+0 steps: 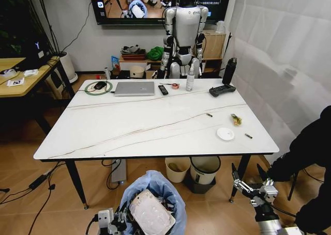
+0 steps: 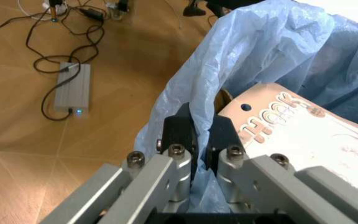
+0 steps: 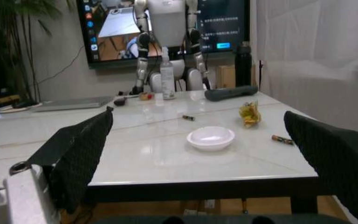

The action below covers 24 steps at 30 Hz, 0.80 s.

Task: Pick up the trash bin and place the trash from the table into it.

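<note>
Step in hand: the bin is picked up at its rim; the loading of trash is partly done, judging by what already lies inside.
Left end effector [image 2: 196,140]: low in front of the tabletop, its two black fingers pinched together on the blue bag and rim of the bin [image 1: 150,196].
Bin: to the right of the left end effector, below the tabletop's near edge, on or just above the floor; which of the two I cannot tell.
Bin contents: a flat white packet [image 1: 151,213] lies across the opening, just to the right of the clamped fingers.
Right end effector [image 1: 252,185]: in front of the tabletop's near right corner, above its height, fingers spread wide apart, holding nothing.
Tabletop [image 1: 134,126]: below and ahead of the right end effector.
Trash left: a small white plate [image 3: 210,138] straight ahead of the open fingers, a yellow wrapper [image 3: 249,114] beyond it, and small dark bits [image 3: 283,139] nearby.
Next move calls for: moving the right end effector over the tabletop edge to the plate, the nearest piece, while the left keeps the bin steady within reach of the edge.
</note>
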Available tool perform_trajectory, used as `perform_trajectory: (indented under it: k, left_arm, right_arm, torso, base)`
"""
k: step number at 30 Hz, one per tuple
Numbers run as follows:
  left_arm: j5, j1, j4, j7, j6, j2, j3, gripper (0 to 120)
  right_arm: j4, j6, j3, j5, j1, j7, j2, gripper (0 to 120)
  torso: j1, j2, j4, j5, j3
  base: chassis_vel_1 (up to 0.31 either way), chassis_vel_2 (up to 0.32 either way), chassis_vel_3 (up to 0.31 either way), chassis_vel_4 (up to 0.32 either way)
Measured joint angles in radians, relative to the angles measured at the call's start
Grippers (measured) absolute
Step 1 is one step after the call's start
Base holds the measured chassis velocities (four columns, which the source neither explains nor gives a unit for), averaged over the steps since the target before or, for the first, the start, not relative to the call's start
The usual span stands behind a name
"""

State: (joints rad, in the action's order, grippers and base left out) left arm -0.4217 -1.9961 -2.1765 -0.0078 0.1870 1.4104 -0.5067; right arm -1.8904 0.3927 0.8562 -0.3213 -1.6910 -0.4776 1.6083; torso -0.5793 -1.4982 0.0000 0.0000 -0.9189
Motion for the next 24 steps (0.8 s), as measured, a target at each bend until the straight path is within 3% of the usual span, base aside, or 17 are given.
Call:
perform_trajectory:
  k: [24]
  left_arm:
    - [0.004,0.001,0.002,-0.001,0.002,0.007,0.007,0]
  right_arm:
    - [0.015,0.005,-0.01,-0.005,0.01,-0.03,0.0,100]
  torso:
    - [0.0,0.0,0.0,0.0,0.0]
  base:
    - [-0.082,-0.085,0.087,0.084]
